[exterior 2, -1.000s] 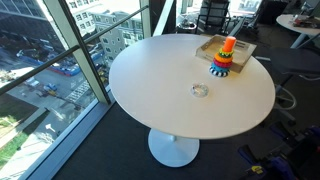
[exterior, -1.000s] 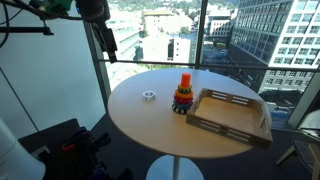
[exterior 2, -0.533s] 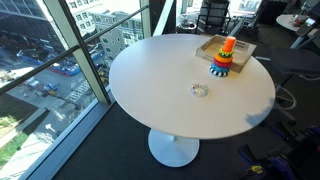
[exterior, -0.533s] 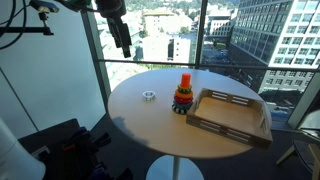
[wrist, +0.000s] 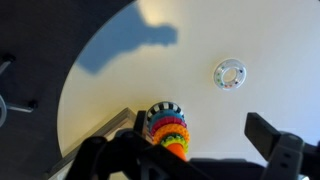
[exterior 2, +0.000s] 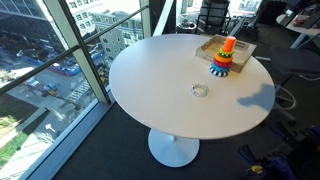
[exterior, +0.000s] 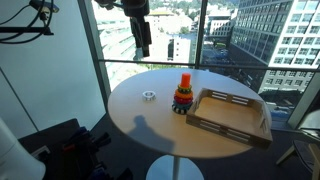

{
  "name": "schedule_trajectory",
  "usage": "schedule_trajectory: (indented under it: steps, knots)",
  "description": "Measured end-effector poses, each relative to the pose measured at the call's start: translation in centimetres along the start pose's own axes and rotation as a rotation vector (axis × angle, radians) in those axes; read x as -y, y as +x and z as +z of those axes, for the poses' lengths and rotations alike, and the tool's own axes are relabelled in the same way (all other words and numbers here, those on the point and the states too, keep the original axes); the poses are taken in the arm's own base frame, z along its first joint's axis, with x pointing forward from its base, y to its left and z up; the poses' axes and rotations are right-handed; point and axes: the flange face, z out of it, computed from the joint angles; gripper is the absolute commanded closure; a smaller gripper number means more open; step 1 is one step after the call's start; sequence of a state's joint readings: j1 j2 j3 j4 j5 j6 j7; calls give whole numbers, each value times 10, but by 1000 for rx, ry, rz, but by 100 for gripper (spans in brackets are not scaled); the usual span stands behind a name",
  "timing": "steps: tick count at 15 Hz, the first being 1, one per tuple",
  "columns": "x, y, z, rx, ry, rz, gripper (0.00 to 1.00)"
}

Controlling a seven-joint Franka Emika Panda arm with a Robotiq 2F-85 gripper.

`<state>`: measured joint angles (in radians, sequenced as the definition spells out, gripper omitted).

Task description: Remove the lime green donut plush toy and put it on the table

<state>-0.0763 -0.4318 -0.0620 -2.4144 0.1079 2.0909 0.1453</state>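
The lime green donut plush toy sits on the stacking toy, just under the orange cone tip and above the orange, red and dark striped rings. The stack also shows in an exterior view. It stands on the round white table next to the wooden tray. My gripper hangs high above the table, apart from the stack. In the wrist view the gripper is open and empty, with the stack below, between its fingers.
A wooden tray with raised sides stands beside the stack and shows in both exterior views. A small white ring lies alone on the table. Glass window walls stand behind the table.
The arm has swung across from the upper left toward the space above the table. Its shadow now falls on the tabletop. The stack, ring and tray have not moved.
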Motion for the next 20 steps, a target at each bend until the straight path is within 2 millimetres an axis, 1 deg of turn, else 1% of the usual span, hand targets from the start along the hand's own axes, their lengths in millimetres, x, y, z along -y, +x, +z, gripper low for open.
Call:
schedule_trajectory:
  steps: [3, 7, 13, 15, 16, 20]
  knots:
    - [-5, 23, 2, -2, -48, 10, 0]
    - [0, 50, 10, -27, -87, -18, 0]
    - [8, 98, 40, -50, -103, -56, 0]
    - [11, 113, 46, -48, -107, -65, 0]
    - [12, 116, 48, -46, -108, -65, 0]
    - [11, 115, 51, -39, -110, -65, 0]
